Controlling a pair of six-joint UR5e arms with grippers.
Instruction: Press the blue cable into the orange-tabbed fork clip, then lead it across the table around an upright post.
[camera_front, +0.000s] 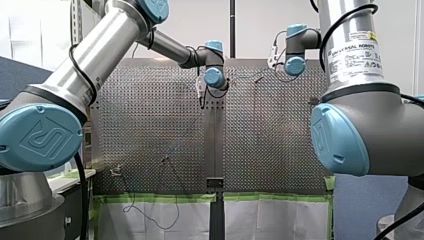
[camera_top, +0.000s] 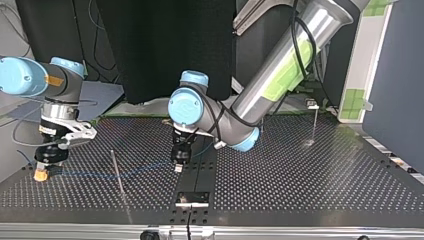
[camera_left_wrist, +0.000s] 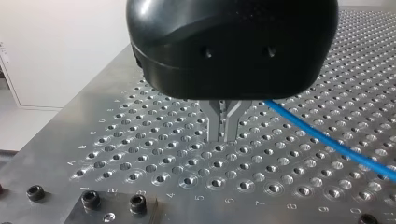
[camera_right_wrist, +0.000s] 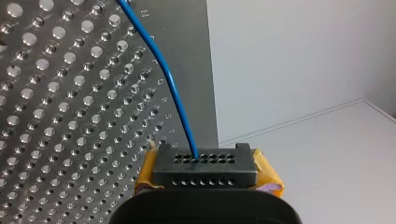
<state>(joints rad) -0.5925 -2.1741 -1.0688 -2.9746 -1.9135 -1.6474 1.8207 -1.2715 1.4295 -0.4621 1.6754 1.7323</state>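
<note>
So my right end effector (camera_right_wrist: 203, 163) is clamped on the blue cable (camera_right_wrist: 173, 93). In the right wrist view the cable comes straight out of the seam between the two dark perforated fingertips, with the yellow pads (camera_right_wrist: 268, 175) showing on either side. From there it curves away over the perforated tabletop (camera_right_wrist: 56, 93), close to the edge.

My left end effector (camera_left_wrist: 224, 136) has its metal fingers pressed together with nothing visible between them, tips pointing down just above the holes. The cable comes out from behind the black body and runs off beside those fingers, low over the surface. I can't tell whether it actually touches them.

In the top view, the right end effector sits down at the far left of the tabletop and the left one is near the middle, over the dark strip between the two plates. The cable runs low between them as a faint blue line. A thin upright post (camera_top: 118, 175) stands between the two end effectors, and the cable passes right by its base, but I can't say on which side. A second post (camera_top: 314, 124) stands well apart, over at that view's right, nowhere near the cable.
</note>
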